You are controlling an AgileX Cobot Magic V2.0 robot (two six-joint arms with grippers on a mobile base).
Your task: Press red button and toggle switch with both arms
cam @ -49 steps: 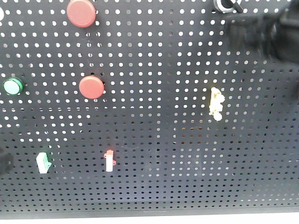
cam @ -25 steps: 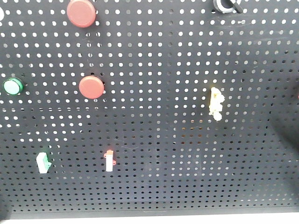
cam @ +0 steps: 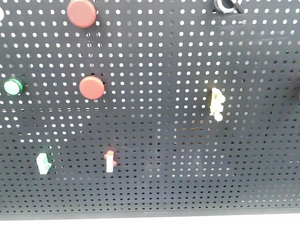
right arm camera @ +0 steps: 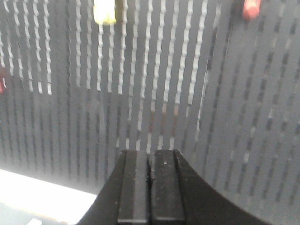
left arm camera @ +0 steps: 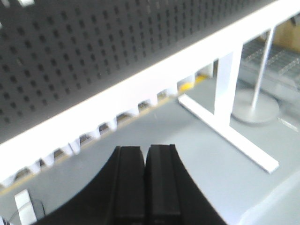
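- On the black perforated pegboard [cam: 178, 154] are two round red dome buttons: one at the top [cam: 82, 12] and a smaller one lower down [cam: 92, 87]; which of them the task means cannot be told.
- Several small switches sit on the same board: a red-and-white one [cam: 109, 161], a green-and-white one [cam: 43, 163] and a pale yellow one [cam: 216, 104]. A round green button [cam: 12, 86] sits at the left edge.
- In the front view neither arm is over the board, so nothing is being pressed; I judge this a retreat after the work.
- The left gripper [left arm camera: 146, 183] has its black pads pressed together, holding nothing. It points at the grey floor below the pegboard's white lower edge [left arm camera: 117, 101], so the buttons lie above and ahead of it, out of its view.
- The right gripper [right arm camera: 150, 187] is likewise closed and empty, facing the blurred board. The pale yellow switch lies above it and slightly left, and a red object [right arm camera: 251, 8], too blurred to identify, lies above it to the right.
- Next, both arms probably stay clear of the board, with nothing more to press.
- Which switch is the toggle remains uncertain from these views.
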